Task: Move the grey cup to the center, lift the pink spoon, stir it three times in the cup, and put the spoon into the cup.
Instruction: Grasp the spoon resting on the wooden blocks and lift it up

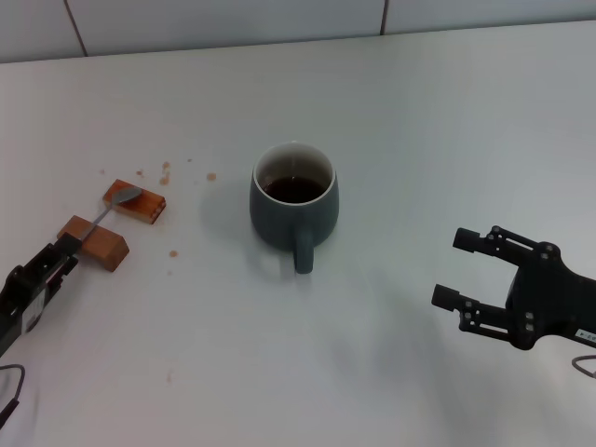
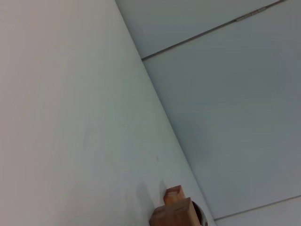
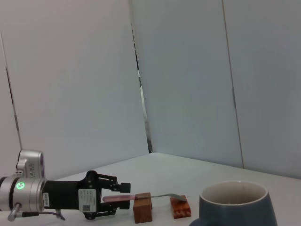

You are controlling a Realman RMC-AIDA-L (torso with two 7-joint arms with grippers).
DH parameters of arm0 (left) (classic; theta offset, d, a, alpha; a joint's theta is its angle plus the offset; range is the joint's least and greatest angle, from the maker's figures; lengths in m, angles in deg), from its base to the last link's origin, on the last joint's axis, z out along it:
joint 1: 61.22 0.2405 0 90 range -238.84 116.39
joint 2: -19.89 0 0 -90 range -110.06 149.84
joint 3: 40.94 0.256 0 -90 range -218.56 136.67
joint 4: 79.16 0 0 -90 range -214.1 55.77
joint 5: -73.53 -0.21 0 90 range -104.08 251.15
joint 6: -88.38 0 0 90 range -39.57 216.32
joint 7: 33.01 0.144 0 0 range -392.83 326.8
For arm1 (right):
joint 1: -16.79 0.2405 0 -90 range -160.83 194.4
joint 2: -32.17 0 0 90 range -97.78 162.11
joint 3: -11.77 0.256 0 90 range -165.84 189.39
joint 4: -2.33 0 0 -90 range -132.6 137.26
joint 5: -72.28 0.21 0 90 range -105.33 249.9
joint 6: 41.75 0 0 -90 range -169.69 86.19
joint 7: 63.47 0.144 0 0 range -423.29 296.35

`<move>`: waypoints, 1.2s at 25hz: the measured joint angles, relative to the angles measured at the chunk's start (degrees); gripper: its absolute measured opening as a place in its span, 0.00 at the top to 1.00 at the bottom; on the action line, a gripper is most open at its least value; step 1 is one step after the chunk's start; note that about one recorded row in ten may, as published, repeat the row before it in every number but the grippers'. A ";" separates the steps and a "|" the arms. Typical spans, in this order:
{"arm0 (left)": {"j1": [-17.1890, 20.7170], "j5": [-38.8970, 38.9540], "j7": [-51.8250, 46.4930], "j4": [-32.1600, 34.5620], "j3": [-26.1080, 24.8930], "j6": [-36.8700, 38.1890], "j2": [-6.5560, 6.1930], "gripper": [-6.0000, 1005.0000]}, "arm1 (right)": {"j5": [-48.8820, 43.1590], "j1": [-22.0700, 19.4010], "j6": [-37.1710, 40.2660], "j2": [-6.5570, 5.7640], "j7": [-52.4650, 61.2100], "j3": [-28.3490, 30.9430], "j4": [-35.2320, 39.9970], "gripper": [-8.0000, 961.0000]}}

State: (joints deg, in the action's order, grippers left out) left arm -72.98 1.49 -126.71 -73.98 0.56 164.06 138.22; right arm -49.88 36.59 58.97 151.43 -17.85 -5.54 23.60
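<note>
My left gripper [image 3: 123, 194] has its fingers spread around the slim pink spoon's [image 3: 123, 198] handle, which bridges two brown blocks [image 1: 94, 244]. The rounded, glossy grey cup [image 1: 293, 198] sits mid-table [image 1: 419, 130]; my right gripper [image 1: 462, 270] hovers, fingers spread.

On the table [image 1: 391, 93]: 1 grey cup [image 1: 293, 207], 1 pink spoon [image 3: 141, 196], 2 brown blocks [image 1: 136, 203] — and 2 grippers, left gripper [image 1: 63, 253] and right gripper [image 1: 466, 268].

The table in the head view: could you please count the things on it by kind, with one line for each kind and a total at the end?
Mugs: 1, the grey cup with dark liquid.
Spoons: 1, the pink spoon, lying across the blocks.
Brown blocks: 2, the farther block and the nearer block.
Total: 4.
The left gripper is at the spoon's handle; the right gripper is open beside the cup.
</note>
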 joint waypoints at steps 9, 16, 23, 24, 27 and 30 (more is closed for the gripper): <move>-0.03 0.03 -0.53 0.00 0.21 0.05 -0.03 0.59 | 0.00 0.15 0.00 0.00 0.00 0.00 0.00 0.18; -0.25 0.02 -0.69 0.00 0.41 0.04 -0.03 0.62 | 0.00 0.14 0.05 0.00 0.00 -0.07 0.00 0.18; -0.24 -0.07 -0.79 0.00 0.42 -0.01 -0.03 0.64 | 0.00 0.14 0.09 0.00 0.00 -0.09 0.00 0.18; -0.24 -0.07 -0.79 0.00 0.42 -0.01 -0.03 0.64 | 0.00 0.14 0.10 0.00 0.01 -0.09 0.00 0.18; -0.16 -0.49 -1.02 -0.76 0.42 0.04 0.03 0.64 | 0.00 0.16 0.16 0.00 0.02 -0.09 0.00 0.18; -0.20 -0.58 -1.03 -0.80 0.42 0.04 0.05 0.63 | 0.00 0.20 0.18 0.00 0.03 -0.09 0.00 0.18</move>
State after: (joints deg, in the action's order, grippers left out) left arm -73.18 0.90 -127.74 -74.77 0.98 164.10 138.27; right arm -49.89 36.79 59.14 151.43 -17.82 -5.63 23.60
